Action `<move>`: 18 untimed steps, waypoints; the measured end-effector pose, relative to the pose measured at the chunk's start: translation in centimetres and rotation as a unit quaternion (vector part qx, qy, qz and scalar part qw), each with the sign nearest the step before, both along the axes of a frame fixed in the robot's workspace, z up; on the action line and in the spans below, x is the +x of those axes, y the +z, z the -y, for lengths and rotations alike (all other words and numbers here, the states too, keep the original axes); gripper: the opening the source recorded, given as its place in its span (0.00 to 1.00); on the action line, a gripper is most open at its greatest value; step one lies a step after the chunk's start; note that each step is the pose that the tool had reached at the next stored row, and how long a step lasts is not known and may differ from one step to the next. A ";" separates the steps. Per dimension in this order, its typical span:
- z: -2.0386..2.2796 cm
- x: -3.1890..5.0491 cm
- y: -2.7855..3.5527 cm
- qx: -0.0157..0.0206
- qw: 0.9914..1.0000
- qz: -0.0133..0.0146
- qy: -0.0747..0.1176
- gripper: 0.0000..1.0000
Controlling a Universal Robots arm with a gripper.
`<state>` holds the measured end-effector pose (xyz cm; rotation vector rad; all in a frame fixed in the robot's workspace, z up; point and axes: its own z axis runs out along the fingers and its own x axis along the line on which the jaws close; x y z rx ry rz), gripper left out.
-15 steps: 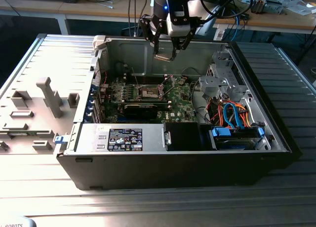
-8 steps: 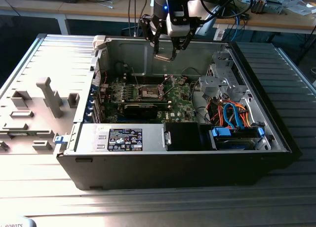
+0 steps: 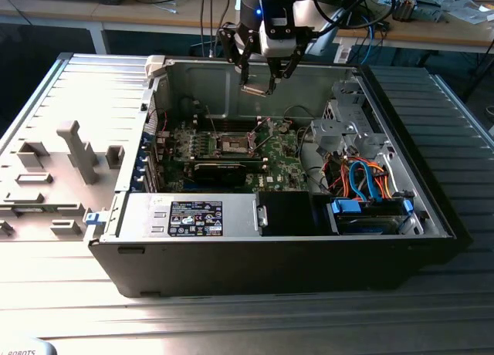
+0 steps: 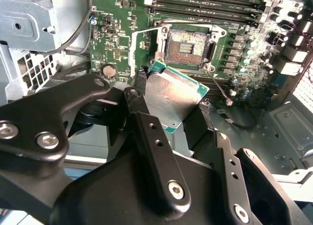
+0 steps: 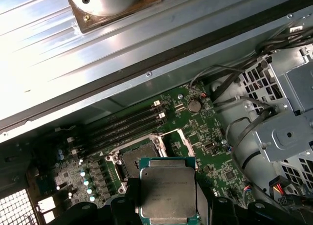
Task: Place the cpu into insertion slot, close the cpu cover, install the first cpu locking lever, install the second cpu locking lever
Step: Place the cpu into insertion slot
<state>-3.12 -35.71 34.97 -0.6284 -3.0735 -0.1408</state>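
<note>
Your gripper [image 3: 261, 85] is hanging over the open case [image 3: 231, 270], up near its far wall, and it's clamping the cpu [image 4: 173, 95] by 2 opposite edges, with 1 black finger [image 4: 146, 129] pressing on each side. The chip's grey metal top is showing in both wrist views, with the green edge peeking out around it.

You're holding the cpu in the air, well above the motherboard [image 3: 285, 158] and not touching anything down there. The slot [image 4: 188, 44] is sitting bare, with its tan and dark pin field showing inside the metal rim. In the first wrist view the chip is covering part of the slot, so you're hovering roughly over it.

The cover [image 4: 132, 51] is standing swung open beside the slot, and the board is showing through its big window.

Other stuff around:
- the long memory slots [image 4: 210, 5] are running along 1 side of the slot
- a coin battery [image 4: 108, 70] is sitting near the cover
- the drive cage [image 3: 347, 123] and orange and blue cables [image 3: 363, 177] are filling the exterior view's right end of the case
- grey fixture blocks [image 3: 73, 150] are standing on the table at the exterior view's left
</note>
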 end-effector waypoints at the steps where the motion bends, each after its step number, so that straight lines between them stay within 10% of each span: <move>1: 0.00 0.00 0.00 0.000 1.000 0.000 -0.001 0.55; 18: 0.00 0.00 0.00 0.000 1.000 0.000 -0.012 0.55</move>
